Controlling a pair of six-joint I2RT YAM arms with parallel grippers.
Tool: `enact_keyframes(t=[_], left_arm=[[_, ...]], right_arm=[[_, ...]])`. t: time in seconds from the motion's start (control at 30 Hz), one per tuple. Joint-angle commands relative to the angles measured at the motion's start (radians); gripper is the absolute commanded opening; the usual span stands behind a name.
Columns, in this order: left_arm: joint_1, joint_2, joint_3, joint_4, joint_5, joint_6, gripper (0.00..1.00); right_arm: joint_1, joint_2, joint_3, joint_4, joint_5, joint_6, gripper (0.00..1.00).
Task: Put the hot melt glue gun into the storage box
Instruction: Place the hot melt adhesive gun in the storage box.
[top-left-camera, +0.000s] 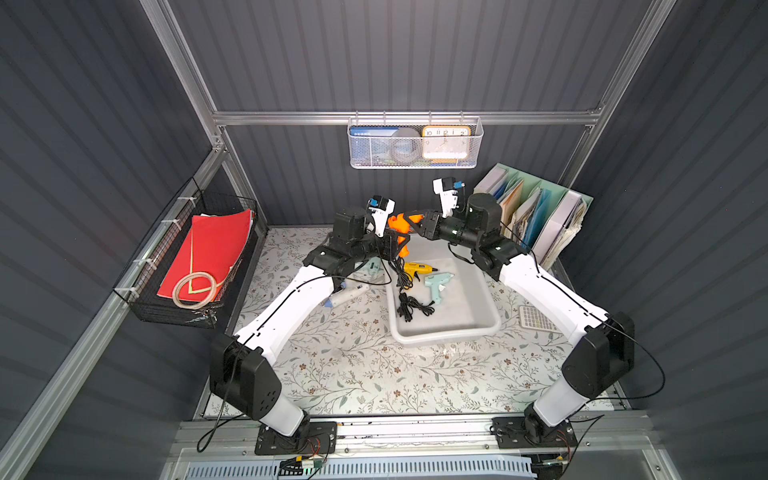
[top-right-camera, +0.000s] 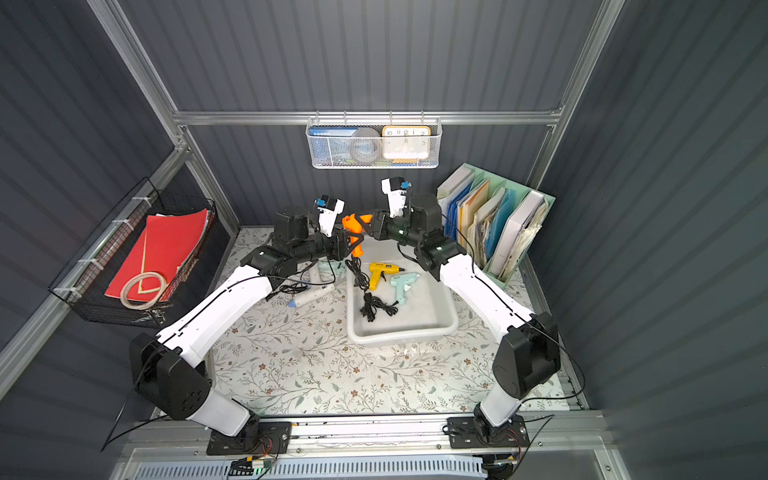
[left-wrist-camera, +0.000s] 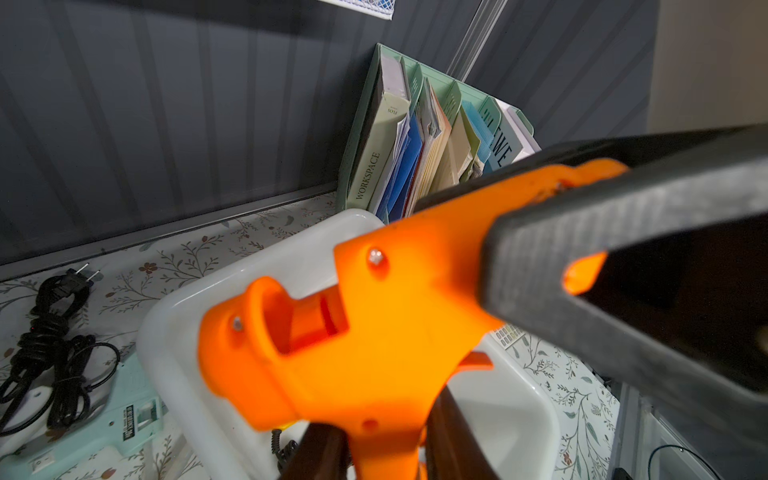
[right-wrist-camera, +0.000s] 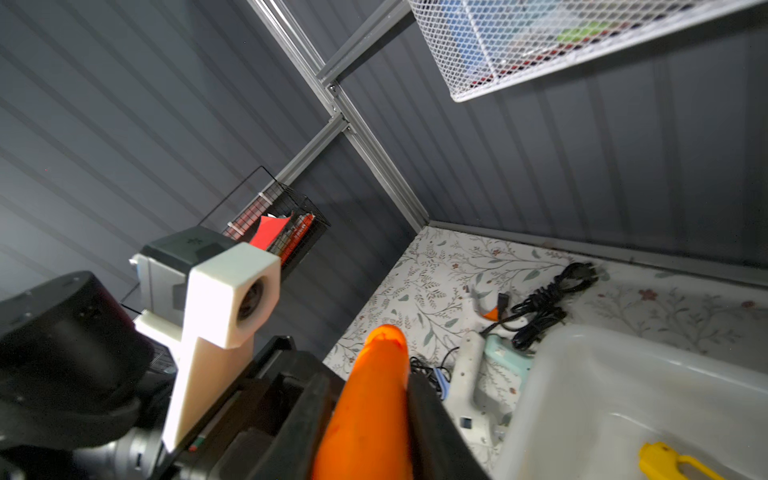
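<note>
- Top views: your left gripper (top-left-camera: 400, 245) and right gripper (top-left-camera: 409, 224) are both clamping the orange glue gun (top-left-camera: 400, 226), holding it aloft over the far rim of the storage box (top-left-camera: 492, 320). A yellow glue gun (top-left-camera: 417, 269), a mint glue gun (top-left-camera: 438, 284) and a black cord (top-left-camera: 409, 305) are lying inside the box. A white glue gun (top-right-camera: 313, 294) is lying on the floral mat just left of it. A clock (top-right-camera: 405, 143) is sitting in the white mesh basket (top-right-camera: 374, 145).
- Left wrist: you are seeing the orange gun's handle pinched between dark fingers (left-wrist-camera: 316, 453); the file rack (left-wrist-camera: 361, 137) behind is showing a spine reading "WORKSPACE".
- Right wrist: black fingers (right-wrist-camera: 432, 424) are closing on the orange body; the black wire basket (right-wrist-camera: 286, 224) is hanging beyond.
</note>
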Motion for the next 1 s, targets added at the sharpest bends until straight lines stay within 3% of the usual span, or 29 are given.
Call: enact_keyframes(t=[0.0,0.07,0.2,0.27,0.4,0.6,0.8,0.97], left_arm=[[-0.006,-0.008,0.027,0.021,0.020,-0.007,0.18],[-0.006,-0.017,0.017,0.026,0.014,-0.007,0.39],[-0.005,-0.059,-0.020,0.029,0.005,-0.013,1.00],[-0.004,-0.091,-0.040,0.036,-0.021,-0.012,1.00],[-0.004,-0.166,-0.109,0.044,-0.176,-0.016,1.00],[0.018,-0.237,-0.156,-0.086,-0.594,-0.165,1.00],[0.202,-0.226,-0.185,-0.259,-0.555,-0.364,1.00],[0.239,-0.183,-0.197,-0.332,-0.576,-0.417,1.00]], right_arm=[[0.006,-0.001,0.023,0.025,-0.025,0.005,0.11],[0.003,-0.012,0.012,0.019,-0.002,-0.003,0.00],[-0.021,-0.045,-0.021,0.009,0.053,-0.013,0.00],[-0.043,-0.063,-0.041,0.014,0.066,-0.004,0.00],[-0.087,-0.102,-0.091,0.023,0.066,0.032,0.00],[-0.097,-0.168,-0.166,-0.056,0.086,0.016,0.00],[-0.097,-0.233,-0.275,-0.161,0.078,0.012,0.00],[-0.096,-0.258,-0.375,-0.157,0.052,0.054,0.00]])
